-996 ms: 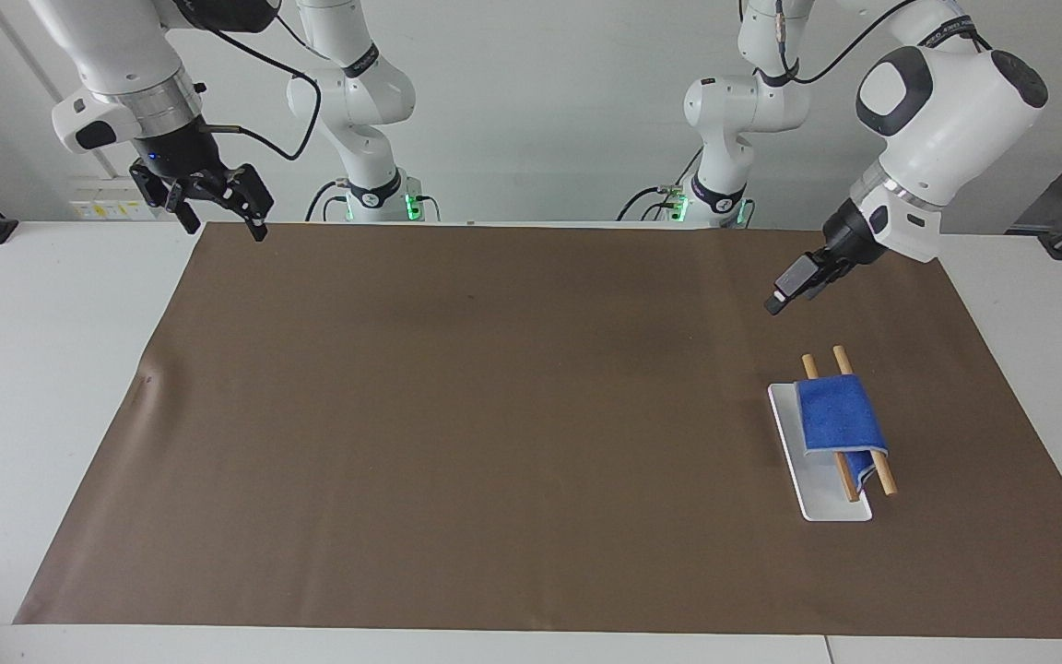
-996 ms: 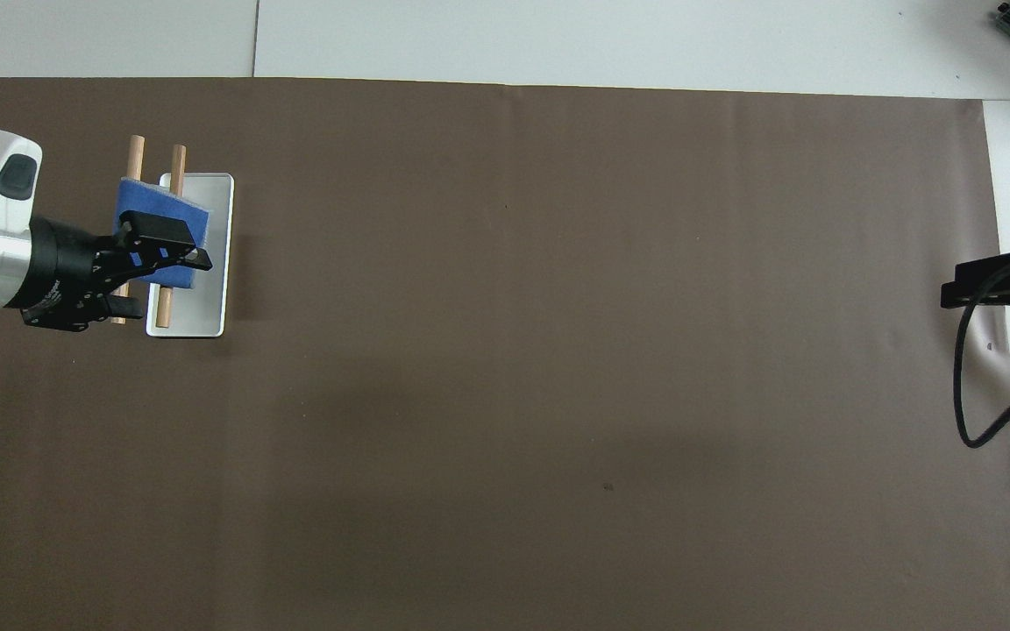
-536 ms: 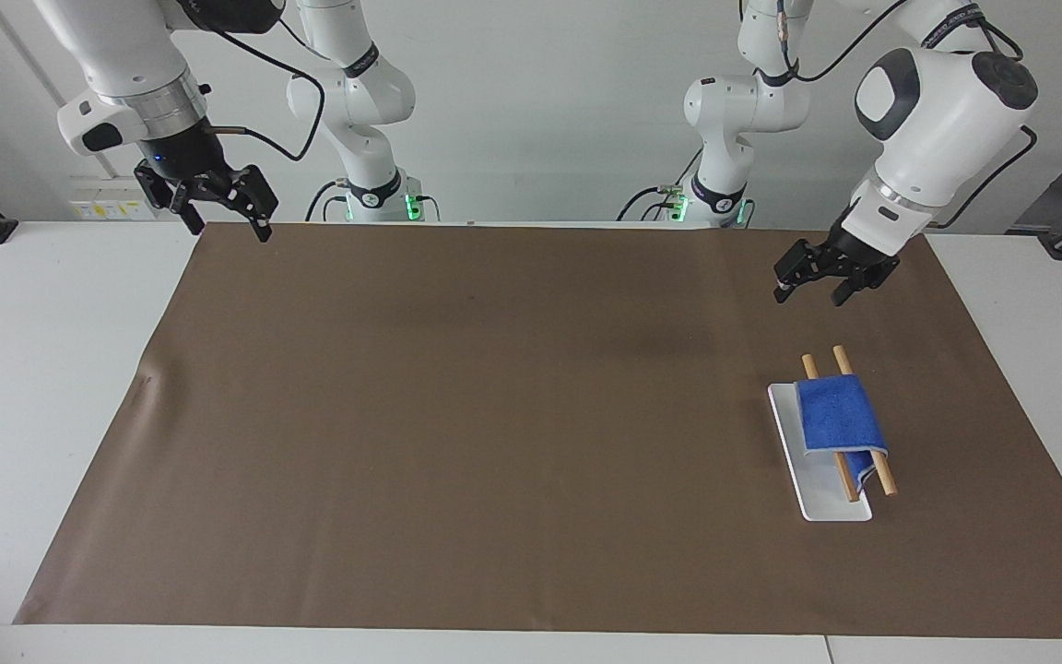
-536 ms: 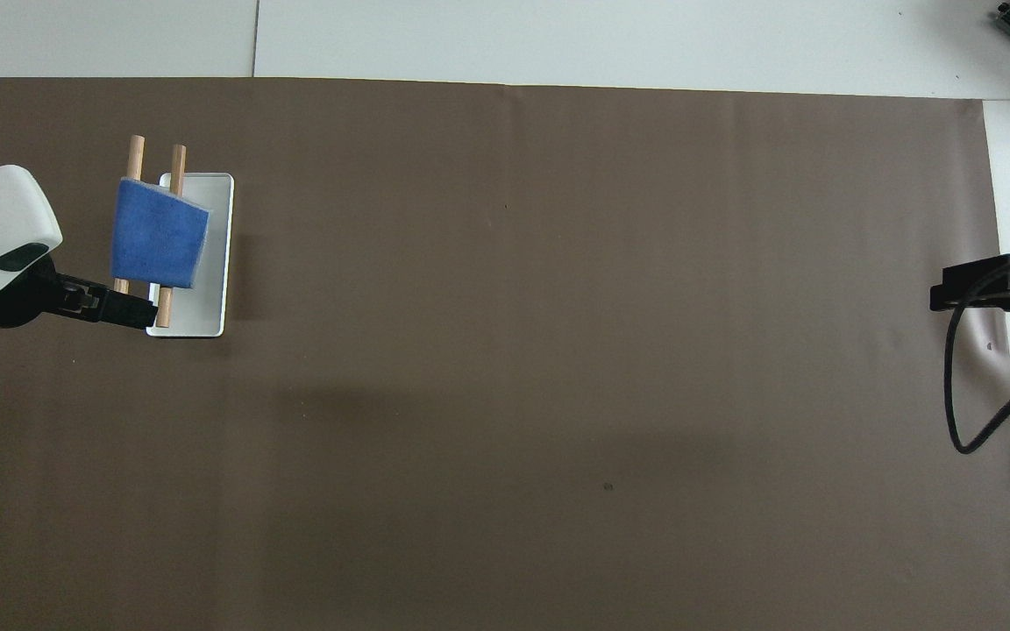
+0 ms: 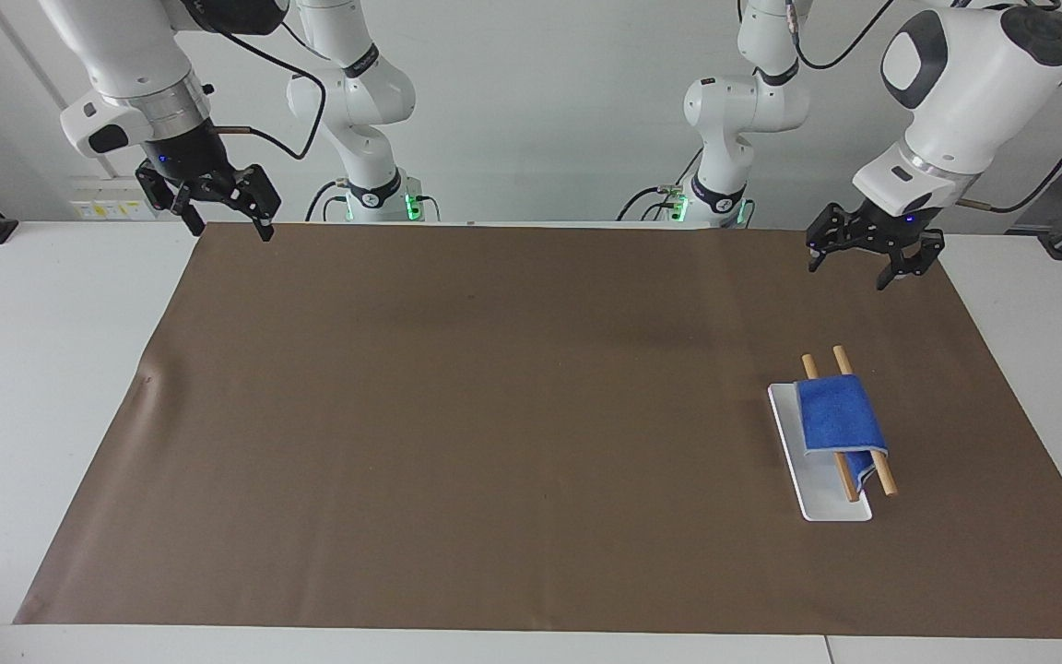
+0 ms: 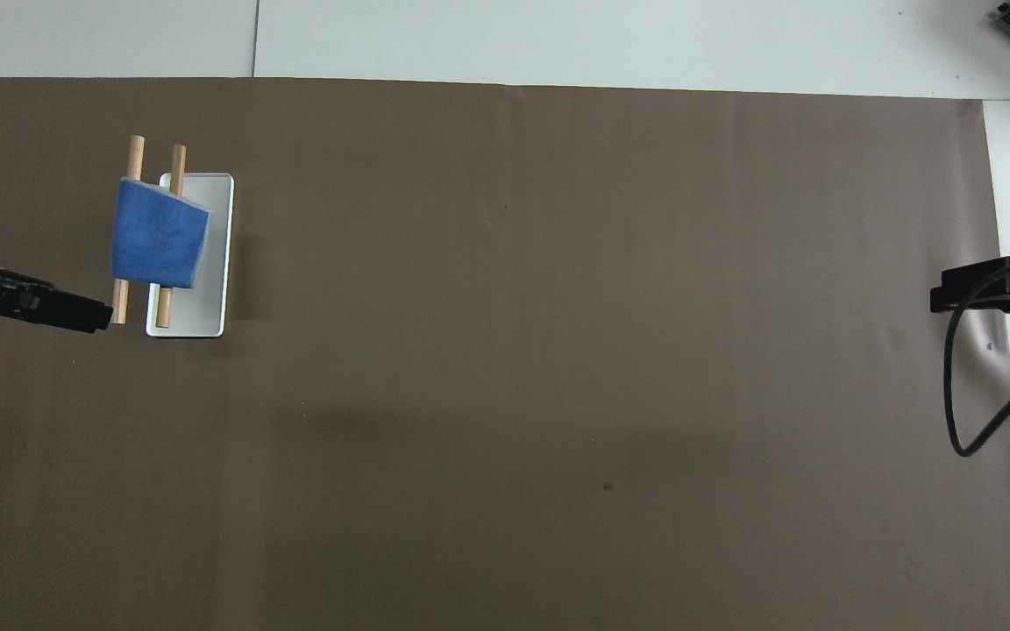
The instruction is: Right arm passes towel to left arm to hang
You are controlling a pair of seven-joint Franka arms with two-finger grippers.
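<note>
Right gripper [image 5: 225, 218]: we hover it empty, jaws wide, over mat's right-arm edge; arm waits.
Left gripper [image 5: 874, 261]: spread, empty, over mat's left-arm edge, clear of rack.
Towel [image 5: 837, 417]: draped over rods [image 5: 863, 424] on white base [image 5: 817, 493] near mat's left-arm edge — hanging looks done.

Counted contents of the scene: one towel [image 5: 839, 416], bright blue, draped over two wooden rods [image 5: 880, 468]; one white base plate [image 5: 817, 493] beneath the rods; one brown mat [image 5: 494, 415] covering one white desk [image 5: 33, 369]. Two robot arms are present, the left arm [image 5: 955, 83] and the right arm [image 5: 116, 55], each ending in one set of black jaws, two sets in all.
</note>
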